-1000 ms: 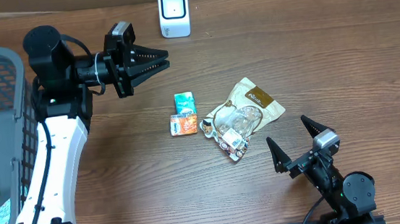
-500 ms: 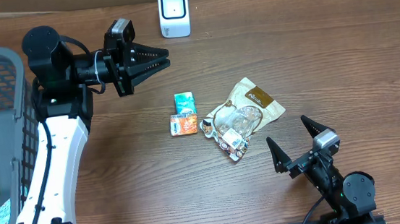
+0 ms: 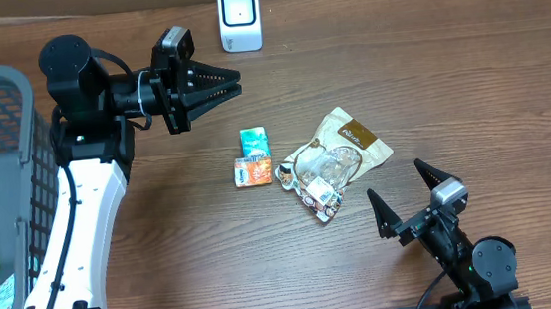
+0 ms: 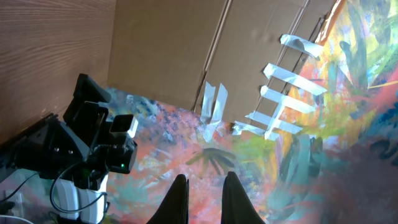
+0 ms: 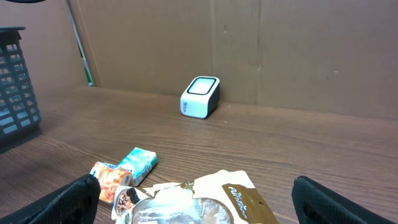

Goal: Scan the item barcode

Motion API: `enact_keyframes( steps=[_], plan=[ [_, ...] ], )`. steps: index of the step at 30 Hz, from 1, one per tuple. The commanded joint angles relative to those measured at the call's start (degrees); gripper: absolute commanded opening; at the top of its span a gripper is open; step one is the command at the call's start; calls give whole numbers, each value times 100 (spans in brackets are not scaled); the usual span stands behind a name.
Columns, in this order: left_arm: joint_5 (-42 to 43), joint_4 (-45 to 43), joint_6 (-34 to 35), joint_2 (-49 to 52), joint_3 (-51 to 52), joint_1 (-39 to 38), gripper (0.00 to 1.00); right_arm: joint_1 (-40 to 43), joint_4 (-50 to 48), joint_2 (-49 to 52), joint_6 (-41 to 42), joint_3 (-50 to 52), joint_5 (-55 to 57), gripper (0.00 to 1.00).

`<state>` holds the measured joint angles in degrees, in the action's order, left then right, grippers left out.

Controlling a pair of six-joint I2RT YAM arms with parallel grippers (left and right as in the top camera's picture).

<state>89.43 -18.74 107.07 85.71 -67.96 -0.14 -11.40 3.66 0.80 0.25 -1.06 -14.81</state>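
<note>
Near the middle of the brown wooden counter (image 3: pixel 468 68), a small teal carton (image 3: pixel 253 141) lies against a small orange packet (image 3: pixel 253 172), just beside a tan pouch (image 3: pixel 354 138) with a clear window in its front, all print too small to read. The white box-shaped scanner (image 3: pixel 240 18) sits well apart at the far edge. The left claw (image 3: pixel 237 80) hangs level between scanner and carton, pinched closed and empty, the right claw (image 3: pixel 395 179) is spread wide and empty near the pouch, and the grey mesh basket (image 3: pixel 11 108), cut off at the left, holds things too hidden to identify.
</note>
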Motion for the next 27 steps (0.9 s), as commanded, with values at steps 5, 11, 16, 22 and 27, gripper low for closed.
enact_keyframes(
  steps=[5, 11, 16, 22, 27],
  plan=[
    [105, -20, 225, -35, -55, -28, 4, -22, -28, -63, 20, 61, 13, 100],
    [107, -22, 221, -35, -55, -33, 4, -22, -28, -63, 20, 61, 13, 100],
    [107, -22, 223, -35, -55, -33, 4, -22, -28, -63, 20, 61, 13, 100],
    [107, -22, 223, -35, -55, -33, 25, -22, -28, -63, 20, 61, 13, 100],
    [105, -83, 219, -35, -55, -33, 4, -22, -28, -63, 20, 61, 13, 100]
  ],
)
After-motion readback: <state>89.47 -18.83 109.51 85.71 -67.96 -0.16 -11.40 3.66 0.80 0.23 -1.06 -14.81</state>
